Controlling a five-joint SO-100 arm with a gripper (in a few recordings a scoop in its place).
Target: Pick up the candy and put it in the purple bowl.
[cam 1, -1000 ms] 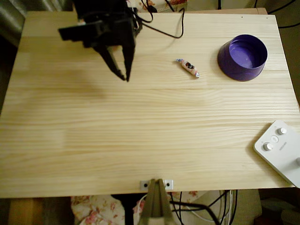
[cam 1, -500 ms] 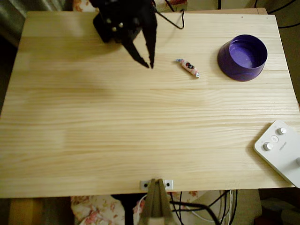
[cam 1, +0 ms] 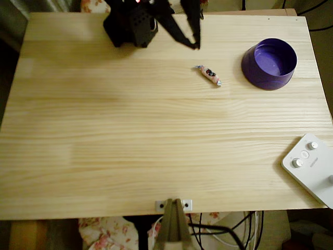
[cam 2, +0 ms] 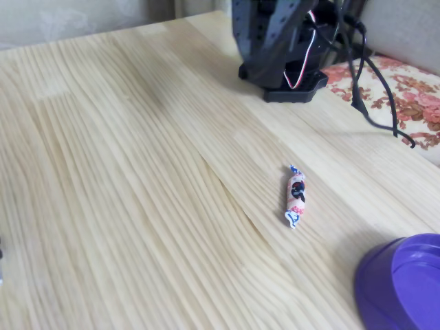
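Note:
The candy [cam 1: 208, 74], a small pinkish sweet with dark marks and twisted silvery ends, lies flat on the wooden table right of centre near the far edge; it also shows mid-table in the fixed view [cam 2: 295, 196]. The purple bowl [cam 1: 255, 70] stands to its right, upright, with nothing in it; its wall shows at the fixed view's lower right corner [cam 2: 375, 289]. My black gripper [cam 1: 196, 46] hangs just beyond and slightly left of the candy, apart from it. Its fingers meet at the tips, shut on nothing.
The arm's black base [cam 2: 282, 69] sits at the table's far edge, with black cables [cam 2: 371, 82] trailing beside it. A white box with knobs [cam 1: 312, 166] lies at the near right corner. A small metal bracket [cam 1: 173, 205] marks the near edge.
The gripper has swung steadily to the right and toward the far edge, from left of centre to a spot just beyond the candy. The candy and the bowl have not moved.

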